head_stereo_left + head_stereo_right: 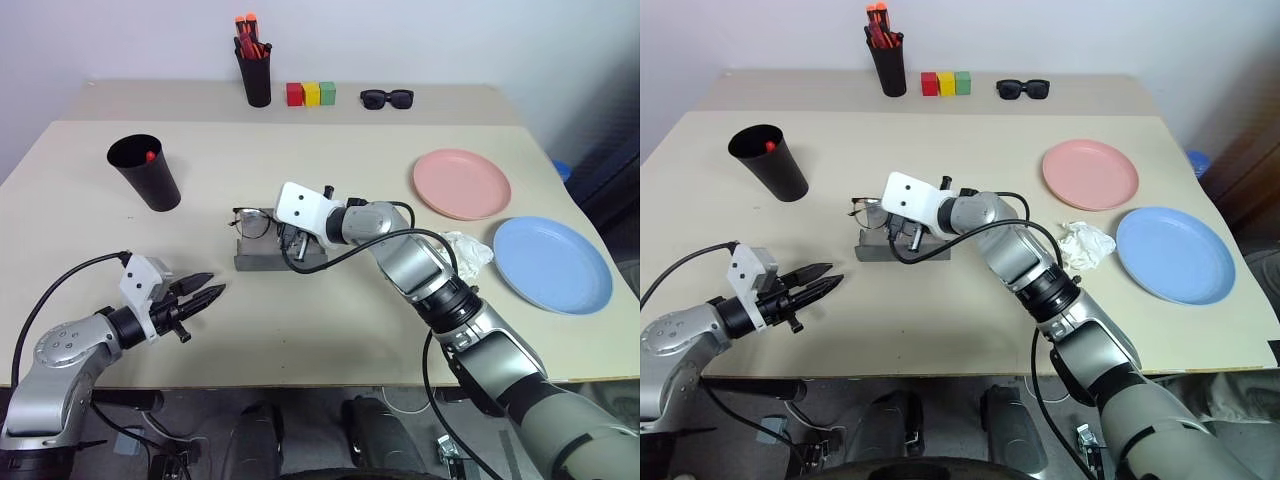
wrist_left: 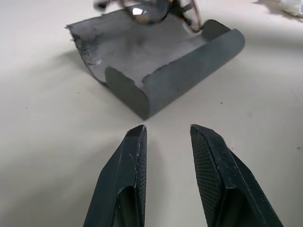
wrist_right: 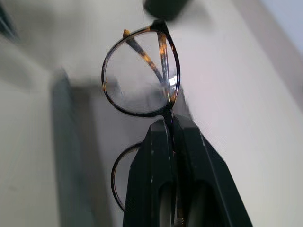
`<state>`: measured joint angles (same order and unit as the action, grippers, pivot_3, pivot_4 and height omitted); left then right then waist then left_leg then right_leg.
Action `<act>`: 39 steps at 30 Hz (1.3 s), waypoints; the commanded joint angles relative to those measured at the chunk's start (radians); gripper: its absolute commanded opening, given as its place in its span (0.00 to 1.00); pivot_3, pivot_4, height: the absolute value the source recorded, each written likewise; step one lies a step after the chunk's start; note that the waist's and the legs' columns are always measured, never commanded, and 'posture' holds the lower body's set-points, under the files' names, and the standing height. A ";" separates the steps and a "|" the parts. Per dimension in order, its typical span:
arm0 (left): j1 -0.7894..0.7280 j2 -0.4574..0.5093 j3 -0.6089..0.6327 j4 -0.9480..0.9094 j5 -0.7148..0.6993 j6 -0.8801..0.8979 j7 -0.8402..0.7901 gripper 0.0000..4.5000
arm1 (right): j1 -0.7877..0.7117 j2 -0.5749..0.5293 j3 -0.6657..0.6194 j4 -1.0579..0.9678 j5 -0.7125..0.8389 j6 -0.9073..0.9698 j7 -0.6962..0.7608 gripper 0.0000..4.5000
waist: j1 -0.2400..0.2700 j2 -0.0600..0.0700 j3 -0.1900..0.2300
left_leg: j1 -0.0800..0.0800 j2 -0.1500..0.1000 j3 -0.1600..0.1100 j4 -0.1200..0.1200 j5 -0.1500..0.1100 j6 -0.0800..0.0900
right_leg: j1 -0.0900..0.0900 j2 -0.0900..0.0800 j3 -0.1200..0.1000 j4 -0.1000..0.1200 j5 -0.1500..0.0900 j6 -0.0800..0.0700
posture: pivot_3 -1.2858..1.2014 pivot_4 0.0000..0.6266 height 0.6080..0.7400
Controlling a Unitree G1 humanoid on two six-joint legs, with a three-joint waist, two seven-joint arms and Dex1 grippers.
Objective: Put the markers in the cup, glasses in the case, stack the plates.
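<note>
I am on the glasses step; my right tool (image 3: 171, 124) has its 2 fingers pressed together on the bridge of the glasses (image 3: 140, 75), pinching them, and it carries them over the grey case (image 1: 272, 255) near the middle of the worktop (image 1: 330, 330); from the head camera the glasses (image 1: 254, 221) hang at the case's far left edge, not yet inside it, though I cannot tell whether they touch the felt. My left tool (image 1: 205, 291) sits low at the near left, fingers partly spread and holding nothing, pointing at the case from just short of it; the case lies open with its flap folded back.

Next, as I judge it, I must lower the glasses into the open trough, lenses lying flat, then let go; the left tool may have to steady the light case.

A red marker (image 1: 149, 155) shows inside the black cup (image 1: 146, 172) at the far left; the pink plate (image 1: 462, 184) and blue plate (image 1: 552, 264) lie side by side at the right, not stacked; a crumpled white tissue (image 1: 466, 251) lies between my right arm and the blue plate.

I can read no brand, label or writing anywhere.
</note>
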<state>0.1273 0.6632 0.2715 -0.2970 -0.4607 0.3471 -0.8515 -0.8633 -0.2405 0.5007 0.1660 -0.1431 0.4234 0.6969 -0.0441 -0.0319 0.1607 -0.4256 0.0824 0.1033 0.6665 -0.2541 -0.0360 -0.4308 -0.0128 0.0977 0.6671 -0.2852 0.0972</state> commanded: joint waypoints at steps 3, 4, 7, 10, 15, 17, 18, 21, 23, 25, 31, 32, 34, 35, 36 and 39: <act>0.020 0.000 0.029 -0.067 -0.027 0.008 0.028 0.33 | 0.035 -0.024 -0.014 -0.047 -0.019 -0.023 0.016 0.01 | -0.001 0.000 0.000 | 0.000 0.000 0.000 -0.001 0.000 0.000 | 0.000 0.000 0.000 0.000 0.000 0.000 | 0.52 0.24 0.87; 0.018 0.000 0.026 -0.069 -0.028 0.010 0.032 0.33 | 0.042 -0.028 -0.014 -0.050 -0.023 -0.021 0.019 0.01 | -0.001 0.000 0.000 | 0.000 0.000 0.000 -0.001 0.000 0.000 | 0.000 0.000 0.000 0.000 0.000 0.000 | 0.52 0.24 0.87; 0.005 0.003 0.020 -0.066 -0.031 0.018 0.036 0.33 | 0.054 -0.030 -0.023 -0.066 -0.012 0.000 0.039 0.07 | -0.002 0.000 0.000 | 0.000 0.000 0.000 -0.001 0.000 0.000 | 0.000 0.000 0.000 0.000 0.000 0.000 | 0.52 0.24 0.87; -0.020 0.008 0.011 -0.049 -0.029 0.023 0.033 0.33 | 0.059 -0.029 -0.032 -0.091 -0.007 0.010 0.048 0.34 | -0.001 0.000 0.000 | 0.000 0.000 0.000 -0.001 0.000 0.000 | 0.000 0.000 0.000 0.000 0.000 0.000 | 0.52 0.24 0.87; -0.063 0.010 0.004 -0.027 -0.029 0.042 0.034 0.33 | 0.055 -0.033 -0.053 -0.125 -0.010 -0.015 0.036 0.78 | -0.001 0.000 0.000 | 0.000 0.000 0.000 -0.001 0.000 0.000 | 0.000 0.000 0.000 0.000 0.000 0.000 | 0.52 0.24 0.87; -0.094 0.003 0.009 -0.018 -0.049 0.076 0.046 0.33 | 0.054 -0.034 -0.073 -0.158 0.009 -0.012 0.044 0.78 | -0.001 0.000 0.000 | 0.000 0.000 0.000 -0.001 0.000 0.000 | 0.000 0.000 0.000 0.000 0.000 0.000 | 0.52 0.24 0.87; -0.120 -0.001 0.014 -0.012 -0.067 0.109 0.061 0.27 | 0.057 -0.037 -0.084 -0.179 0.019 -0.013 0.048 0.79 | 0.000 0.000 0.000 | 0.000 0.000 0.000 -0.001 0.000 0.000 | 0.000 0.000 0.000 0.000 0.000 0.000 | 0.52 0.24 0.87; -0.184 -0.003 0.010 -0.002 -0.093 0.167 0.088 0.01 | 0.071 -0.051 -0.106 -0.230 0.037 -0.012 0.060 0.79 | 0.000 0.000 0.000 | 0.000 0.000 0.000 -0.001 0.000 0.000 | 0.000 0.001 0.000 0.000 0.000 0.000 | 0.52 0.24 0.87; -0.280 -0.012 -0.012 0.014 -0.107 0.204 0.112 0.01 | 0.119 -0.086 -0.123 -0.305 0.054 -0.021 0.081 0.79 | 0.008 0.000 0.000 | 0.000 0.000 -0.001 -0.001 0.000 0.000 | 0.000 0.000 0.000 0.000 0.001 0.002 | 0.52 0.24 0.87; -0.409 -0.030 -0.044 0.057 -0.100 0.246 0.152 0.01 | 0.193 -0.135 -0.146 -0.396 0.071 -0.029 0.097 0.79 | 0.019 -0.001 0.000 | 0.000 0.000 -0.002 0.000 0.000 0.000 | 0.001 0.001 -0.001 -0.001 0.001 0.002 | 0.52 0.24 0.87; -0.761 -0.073 -0.206 0.328 0.055 0.262 0.208 0.01 | 0.459 -0.260 -0.260 -0.619 0.148 0.017 0.106 0.79 | 0.033 -0.001 0.000 | 0.000 -0.002 -0.002 0.000 0.000 0.000 | 0.002 0.001 -0.001 -0.001 0.001 0.003 | 0.52 0.24 0.87; -0.797 -0.080 -0.223 0.369 0.070 0.252 0.200 0.01 | 0.489 -0.271 -0.274 -0.639 0.157 0.034 0.101 0.79 | 0.031 -0.001 0.000 | 0.000 -0.002 -0.002 0.000 0.000 0.000 | 0.002 0.001 -0.001 -0.001 0.001 0.003 | 0.52 0.24 0.87; -0.908 -0.103 -0.284 0.509 0.121 0.225 0.160 0.01 | 0.582 -0.275 -0.345 -0.695 0.205 0.105 0.076 0.79 | 0.027 -0.001 0.000 | 0.000 -0.002 -0.002 0.000 0.000 0.000 | 0.002 0.001 0.000 -0.001 0.001 0.003 | 0.52 0.24 0.87; -0.960 -0.112 -0.320 0.593 0.158 0.205 0.143 0.01 | 0.627 -0.281 -0.375 -0.721 0.224 0.128 0.069 0.79 | 0.030 -0.001 0.000 | 0.000 -0.002 -0.002 0.000 0.000 0.000 | 0.002 0.001 0.000 -0.001 0.001 0.003 | 0.52 0.24 0.87; -1.006 -0.122 -0.349 0.681 0.193 0.180 0.130 0.01 | 0.665 -0.285 -0.398 -0.745 0.237 0.147 0.063 0.79 | 0.031 -0.001 0.000 | 0.000 -0.002 -0.003 0.000 0.000 0.000 | 0.002 0.002 -0.001 -0.001 0.001 0.003 | 0.52 0.24 0.87; -1.118 -0.160 -0.370 0.918 0.251 0.129 0.123 0.01 | 0.722 -0.286 -0.430 -0.788 0.255 0.178 0.032 0.79 | 0.023 -0.001 0.000 | 0.000 -0.002 -0.003 0.000 0.000 0.000 | 0.002 0.002 0.000 -0.001 0.001 0.003 | 0.52 0.24 0.87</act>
<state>-0.9482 0.5094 -0.1010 0.5326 -0.2405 0.5115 -0.7216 -0.1374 -0.5238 0.1054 -0.5571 0.0879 0.5925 0.7499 -0.0214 -0.0328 0.1604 -0.4254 0.0804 0.1009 0.6667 -0.2541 -0.0360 -0.4291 -0.0107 0.0979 0.6656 -0.2838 0.1002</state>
